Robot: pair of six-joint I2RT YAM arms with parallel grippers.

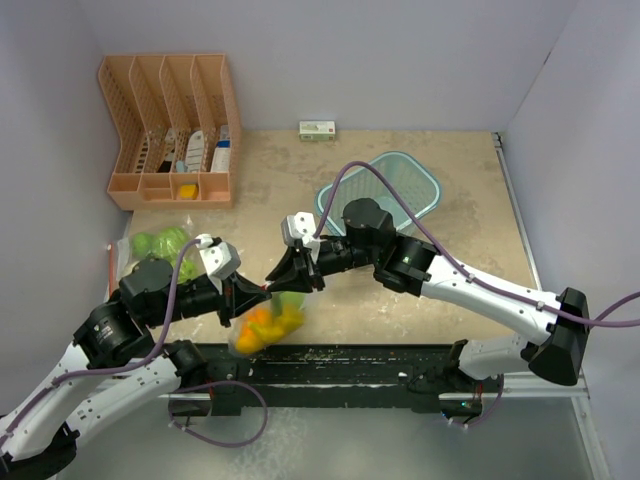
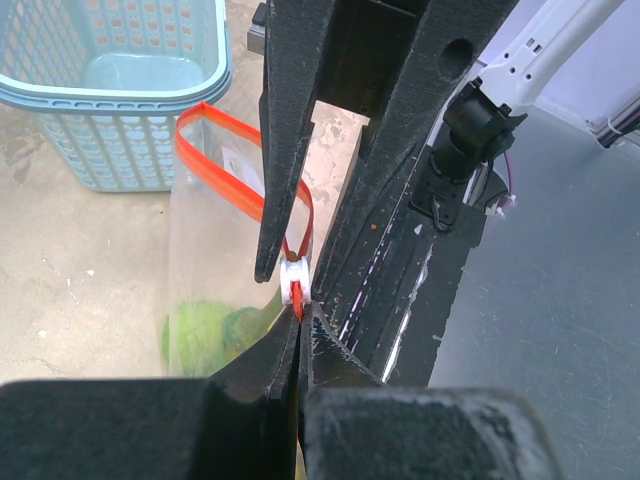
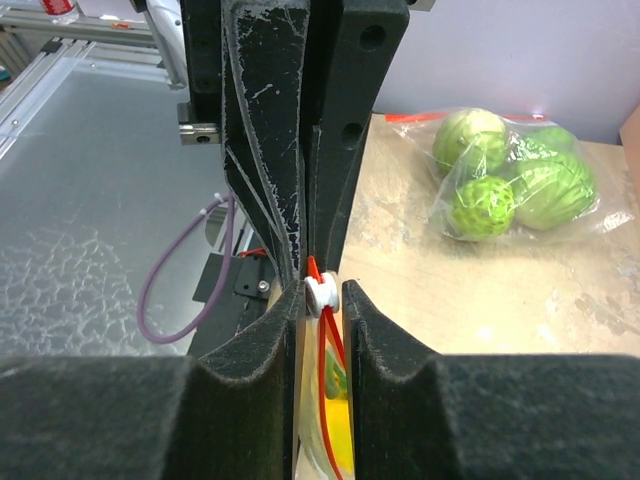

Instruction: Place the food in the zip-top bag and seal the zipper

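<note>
A clear zip-top bag (image 1: 268, 325) with a red zipper hangs over the table's near edge between both grippers. Orange and yellow food (image 1: 262, 322) shows through it, and a green piece (image 2: 205, 335) lies low inside. My left gripper (image 1: 258, 297) (image 2: 300, 312) is shut on the red zipper strip just below the white slider (image 2: 295, 278). My right gripper (image 1: 283, 277) (image 3: 323, 290) meets it from the opposite side. Its jaws stand narrowly apart around the slider (image 3: 322, 295): one pad touches it, the other is a sliver away. Beyond the slider the bag's mouth (image 2: 230, 165) gapes open.
A second clear bag holding pale-green cabbages (image 1: 160, 243) (image 3: 510, 185) lies on the table at the left. A blue mesh basket (image 1: 395, 190) (image 2: 110, 90) stands behind the grippers. A peach desk organizer (image 1: 170, 130) and a small white-and-green box (image 1: 318, 130) stand by the back wall.
</note>
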